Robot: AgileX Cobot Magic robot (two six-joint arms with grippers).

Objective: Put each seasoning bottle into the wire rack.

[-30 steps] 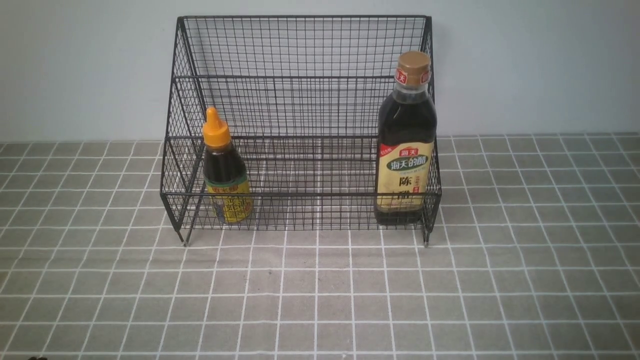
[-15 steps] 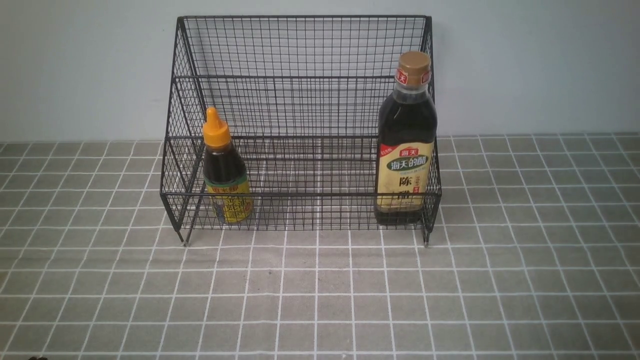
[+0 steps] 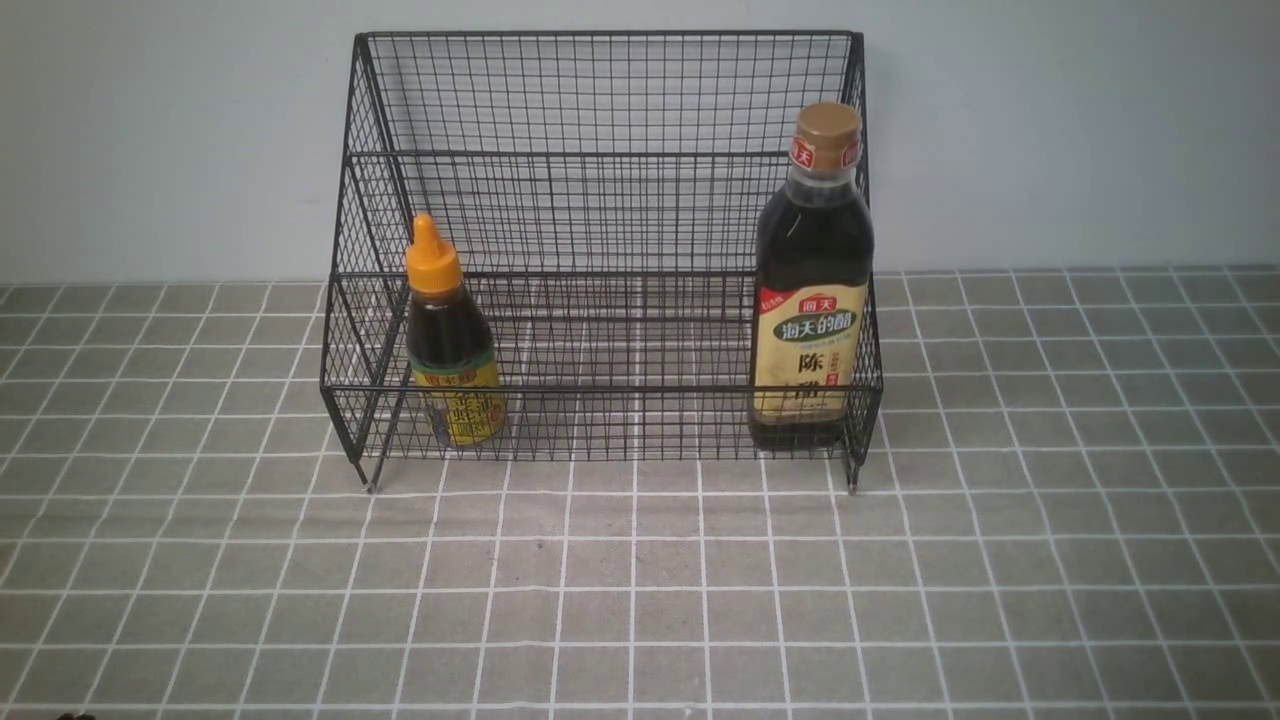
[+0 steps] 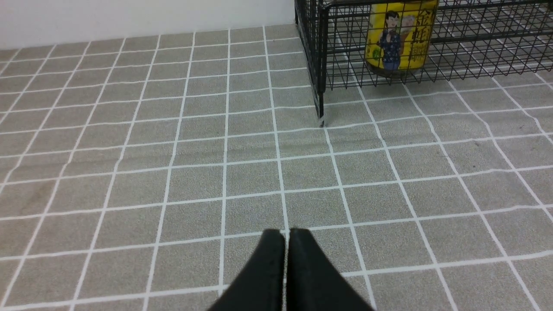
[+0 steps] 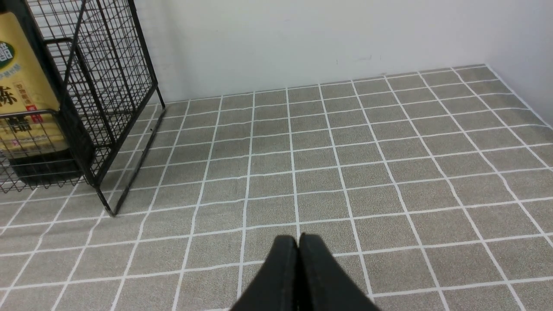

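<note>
Rack: black wire mesh, 2 stepped tiers, tall back toward the wall, short legs on the tiled mat. Low front rail probably there to stop bottles sliding off.
Short bottle: orange nozzle cap, yellow label, upright on the lower tier at the rack's left end, just behind the front rail. Base seen through the mesh in the left wrist view.
Tall bottle: brown-gold cap, beige label, upright on the lower tier at the right end, close against the right side wall. Label seen behind the mesh in the right wrist view.
Why so placed: one bottle at each end, likely each set down by the arm on its own side. Lower tier easiest to reach from the front. Upper tier bare.
Task state: both bottles inside the rack, standing straight, so judged done.
Left claw: fingers pressed together, nothing between them, nothing touched. Hovers over bare mat, well apart from the rack's front left leg.
Right claw: fingers pressed together, holding nothing. Over bare mat, well apart from the rack's right side.
Front view: neither arm visible.
Risk: little; tall bottle top-heavy, but backed by the side wall.
</note>
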